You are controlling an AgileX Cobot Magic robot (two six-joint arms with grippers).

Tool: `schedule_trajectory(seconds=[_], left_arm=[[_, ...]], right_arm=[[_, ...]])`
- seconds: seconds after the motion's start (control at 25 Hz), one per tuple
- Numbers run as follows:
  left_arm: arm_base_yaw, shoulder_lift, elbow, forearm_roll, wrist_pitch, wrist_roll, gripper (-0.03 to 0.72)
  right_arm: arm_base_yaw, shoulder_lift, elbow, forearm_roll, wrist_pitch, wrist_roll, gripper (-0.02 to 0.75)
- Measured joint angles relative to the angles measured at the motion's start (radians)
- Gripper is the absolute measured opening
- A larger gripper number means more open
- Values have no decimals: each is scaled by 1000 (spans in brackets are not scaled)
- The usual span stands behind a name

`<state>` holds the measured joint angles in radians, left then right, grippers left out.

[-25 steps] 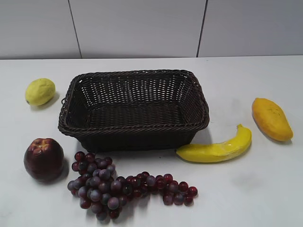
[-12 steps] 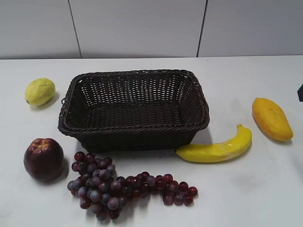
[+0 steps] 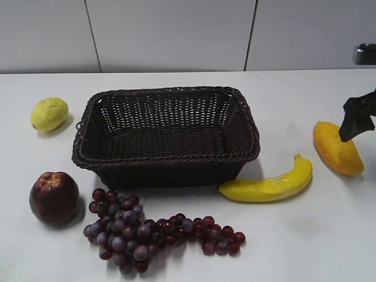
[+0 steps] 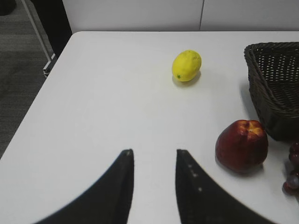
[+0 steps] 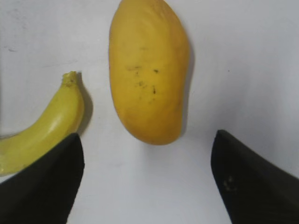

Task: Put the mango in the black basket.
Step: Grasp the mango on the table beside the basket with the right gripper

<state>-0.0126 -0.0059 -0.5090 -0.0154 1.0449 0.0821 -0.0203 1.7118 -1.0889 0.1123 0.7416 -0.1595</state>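
Observation:
The mango (image 3: 335, 148) lies on the white table at the right, orange-yellow and oblong; it also fills the right wrist view (image 5: 148, 70). The black basket (image 3: 166, 158) stands empty at the middle; its corner shows in the left wrist view (image 4: 275, 84). My right gripper (image 3: 356, 120) is just above the mango's right side, and in the right wrist view (image 5: 147, 142) its jaws are wide open and empty, with the mango just ahead of them. My left gripper (image 4: 153, 151) is open and empty over bare table, out of the exterior view.
A banana (image 3: 270, 183) lies between basket and mango, close to my right gripper's left jaw (image 5: 46, 126). A lemon (image 3: 49, 113) sits left of the basket, a dark red apple (image 3: 54, 198) at the front left, and a grape bunch (image 3: 153, 232) in front.
My right gripper has come into the exterior view from the right edge and moved over the mango. The fruit and basket have not moved.

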Motion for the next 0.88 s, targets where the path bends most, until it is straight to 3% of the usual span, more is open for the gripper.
schedule_trajectory(seconds=[0.72, 0.88], left_arm=[[0, 0, 0, 0, 0, 0, 240], [0, 0, 0, 0, 0, 0, 240]], right_arm=[[0, 297, -91, -28, -63, -19, 647], [0, 300, -105, -20, -54, -21, 529]])
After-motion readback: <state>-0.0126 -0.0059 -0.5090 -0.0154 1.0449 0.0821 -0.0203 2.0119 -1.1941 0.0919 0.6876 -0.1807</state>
